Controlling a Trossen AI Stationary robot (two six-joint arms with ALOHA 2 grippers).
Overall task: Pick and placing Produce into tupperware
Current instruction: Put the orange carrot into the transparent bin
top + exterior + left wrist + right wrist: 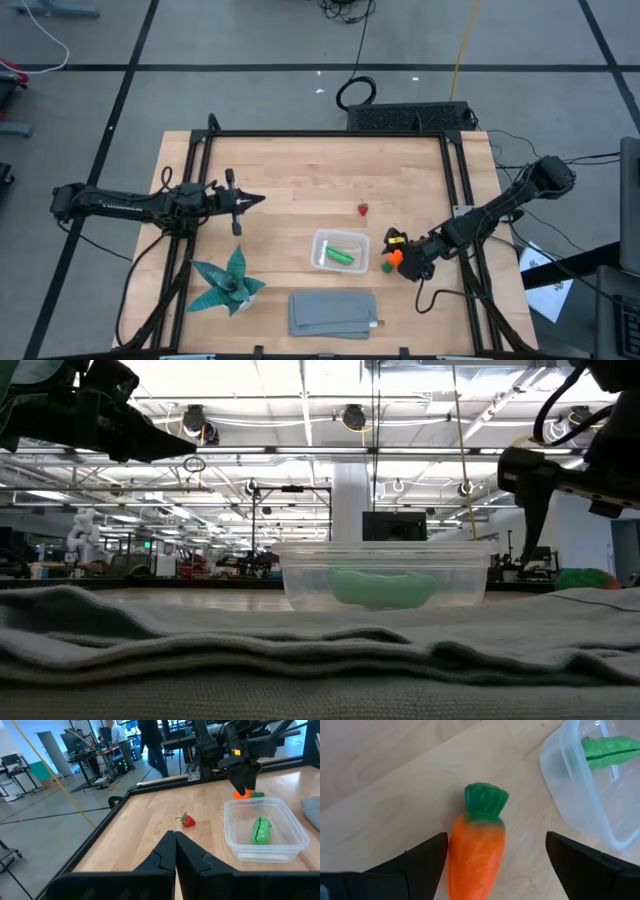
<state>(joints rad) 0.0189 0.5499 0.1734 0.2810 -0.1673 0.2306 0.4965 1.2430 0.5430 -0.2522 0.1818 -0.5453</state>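
1 pod point(342, 256) in tupperware point(322, 240); 1 carrot point(476, 851), 1 strawberry point(363, 208) outside.

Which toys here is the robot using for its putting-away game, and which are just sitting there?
For the job: green pod already in the tupperware, carrot between the right gripper's open jaws, strawberry waiting.

Just lying about: teal leaf plant, grey cloth.

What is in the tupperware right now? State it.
Only the green pod lies in the tupperware; the carrot and strawberry lie outside on the table.
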